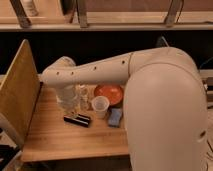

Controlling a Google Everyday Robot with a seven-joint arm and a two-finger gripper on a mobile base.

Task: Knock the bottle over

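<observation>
My gripper (70, 103) hangs down from the long white arm over the left part of the wooden table (60, 140). A slim clear shape, which looks like the bottle (83, 94), stands upright just to the gripper's right, close to it or touching it. I cannot make out its red cap. The black rectangular block (77, 120) lies on the table just in front of the gripper. The translucent white cup (100, 106) stands to the right of the bottle.
An orange plate (109, 93) sits behind the cup and a blue object (115, 117) lies right of it. A tall tan panel (20, 90) borders the table's left side. The robot's white body (165, 115) fills the right.
</observation>
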